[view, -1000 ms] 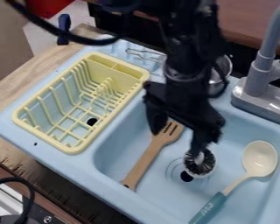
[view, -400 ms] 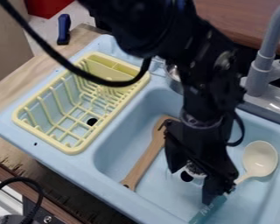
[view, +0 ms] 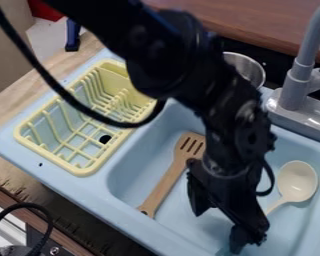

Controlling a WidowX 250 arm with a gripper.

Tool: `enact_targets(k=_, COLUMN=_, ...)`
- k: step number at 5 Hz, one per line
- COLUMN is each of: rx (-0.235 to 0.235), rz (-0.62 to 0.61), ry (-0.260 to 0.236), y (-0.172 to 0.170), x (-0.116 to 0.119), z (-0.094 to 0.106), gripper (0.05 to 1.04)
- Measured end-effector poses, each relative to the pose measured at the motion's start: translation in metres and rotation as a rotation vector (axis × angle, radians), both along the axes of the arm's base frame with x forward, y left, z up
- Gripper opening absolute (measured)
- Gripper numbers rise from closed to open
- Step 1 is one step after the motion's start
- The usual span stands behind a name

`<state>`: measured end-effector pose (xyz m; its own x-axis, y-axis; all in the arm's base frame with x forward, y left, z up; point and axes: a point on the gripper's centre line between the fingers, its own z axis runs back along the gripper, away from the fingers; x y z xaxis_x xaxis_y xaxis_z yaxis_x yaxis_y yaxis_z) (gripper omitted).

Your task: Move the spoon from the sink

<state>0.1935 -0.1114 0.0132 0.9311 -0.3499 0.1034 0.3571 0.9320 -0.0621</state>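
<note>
Cream and smooth, the spoon [view: 297, 181] lies in the pale-blue sink [view: 126, 172], its round bowl at 4 o'clock in view and its handle slanting toward 5 o'clock. And the black gripper [view: 221, 222] hangs right over that handle at 5 o'clock, jaws spread wide, nothing held! Lining up for the grasp looks like the step in hand; next it needs to straddle the handle, close, then lift clear. Just beside, toward 6 o'clock, sits a flat wooden spatula [view: 166, 185] with 3 slots, while at 9 o'clock there's the ribbed yellow dish rack [view: 84, 171].
</note>
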Motion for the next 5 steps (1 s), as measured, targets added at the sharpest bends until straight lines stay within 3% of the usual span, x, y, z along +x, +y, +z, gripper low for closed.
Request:
enact_targets(k=1, rx=-0.087, rz=-0.029, ry=0.0, y=-0.002, x=-0.004, z=-0.003, gripper=0.997)
enact_targets(k=2, rx=-0.077, rz=0.001, ry=-0.007, y=-0.004, x=-0.002, z=-0.007, gripper=0.997)
enact_targets(k=3, rx=-0.012, rz=0.0, ry=-0.033, y=-0.011, x=-0.005, z=-0.016, gripper=0.997)
enact_targets(k=4, rx=0.016, rz=0.001, ry=-0.042, y=-0.012, x=-0.004, z=-0.019, gripper=0.969)
enact_targets(k=5, rx=0.026, rz=-0.014, ry=-0.044, y=-0.016, x=-0.003, z=-0.022, gripper=0.712)
